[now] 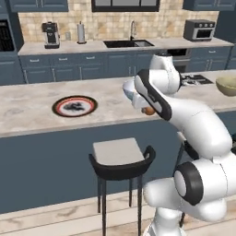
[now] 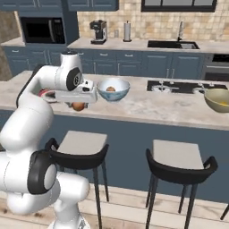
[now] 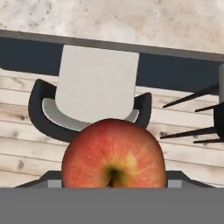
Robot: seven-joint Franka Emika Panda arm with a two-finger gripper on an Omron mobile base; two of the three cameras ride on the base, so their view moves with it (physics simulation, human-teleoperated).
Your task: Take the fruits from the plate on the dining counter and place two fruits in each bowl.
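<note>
My gripper (image 2: 78,106) is shut on a reddish apple (image 3: 113,155), seen from the left as apple (image 1: 148,111) under the hand. It hangs at the front edge of the dining counter (image 2: 147,105), above a stool and just left of the light blue bowl (image 2: 113,95). One brownish-orange fruit (image 2: 111,89) lies in that bowl. The olive bowl (image 2: 218,99) stands far right on the counter; something yellow shows inside. The plate (image 1: 74,106) lies to the left with its white centre bare. The fingers show on either side of the apple in the hand view.
Under the counter edge stand two dark stools with grey seats, one (image 2: 81,145) below the hand and another (image 2: 179,156) to its right. A cooktop (image 2: 179,86) is set into the counter behind the bowls. The back counter holds a sink (image 1: 128,44).
</note>
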